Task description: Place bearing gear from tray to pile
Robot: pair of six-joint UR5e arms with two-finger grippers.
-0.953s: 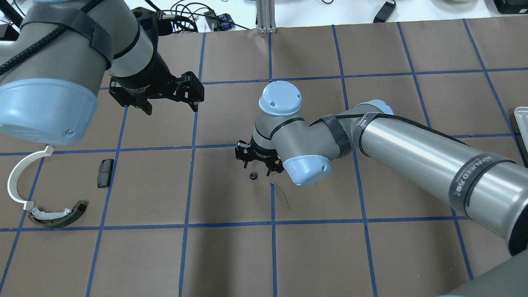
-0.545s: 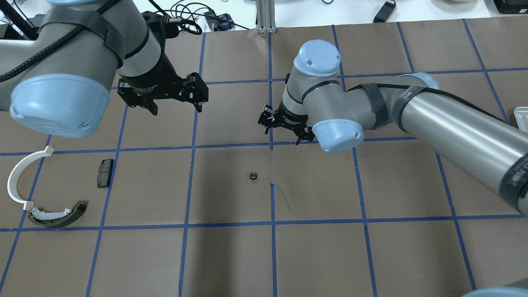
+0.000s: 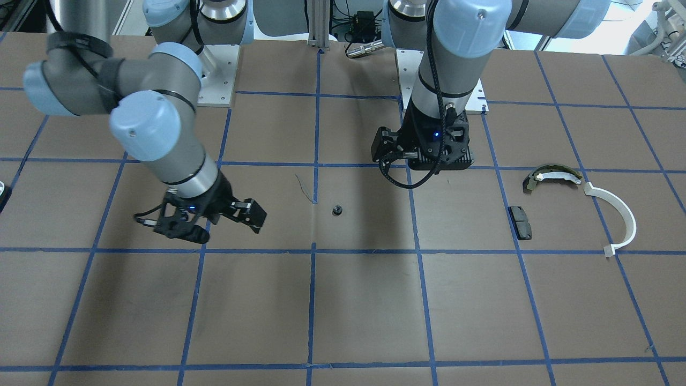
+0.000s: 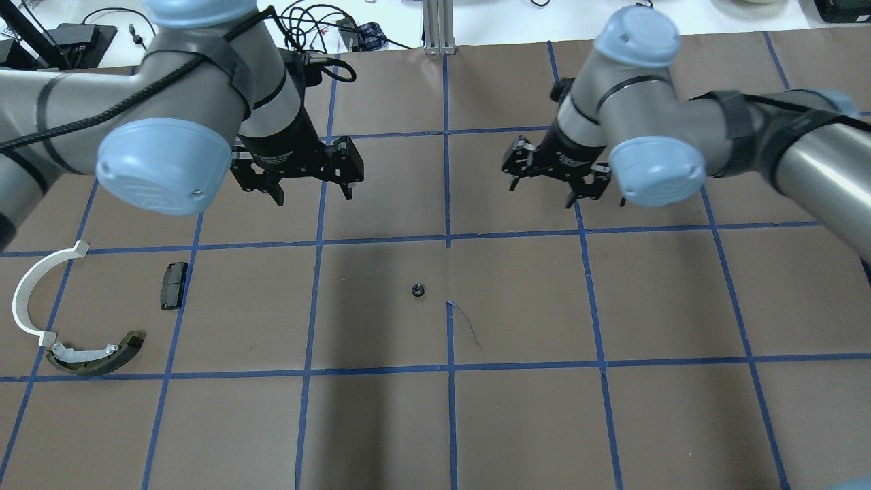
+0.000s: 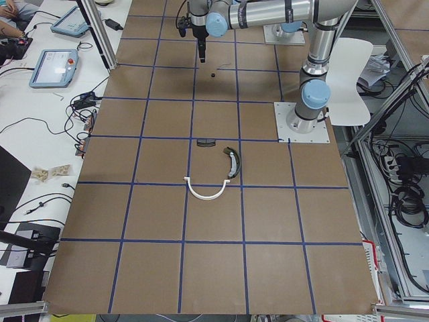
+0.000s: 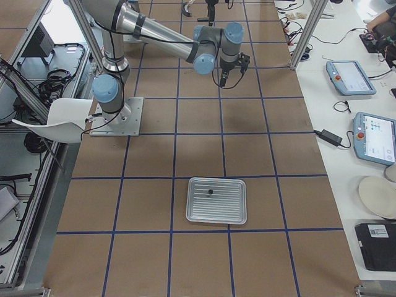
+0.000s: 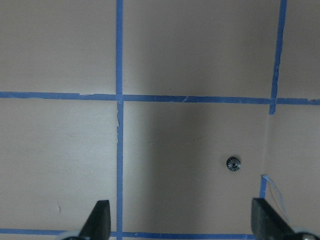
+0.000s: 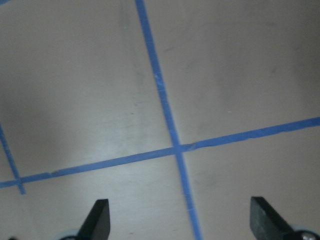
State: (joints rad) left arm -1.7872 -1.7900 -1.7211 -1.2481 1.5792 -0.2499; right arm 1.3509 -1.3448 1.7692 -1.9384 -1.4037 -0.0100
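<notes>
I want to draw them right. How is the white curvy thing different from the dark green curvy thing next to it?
Colour: the white half-ring is plain white; the olive shoe is dark green with a pale strip along its inner curve.
Size: the white half-ring sweeps a wider arc than the olive shoe.
Thickness: the white half-ring is a thin band; the olive shoe looks chunkier.
Both are curved and lie close together on the table.

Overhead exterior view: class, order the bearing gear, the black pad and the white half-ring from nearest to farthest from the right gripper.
1. The bearing gear, mid-table, lies nearest the right gripper.
2. The black pad, on the table's left side.
3. The white half-ring, at the far left edge.
</notes>
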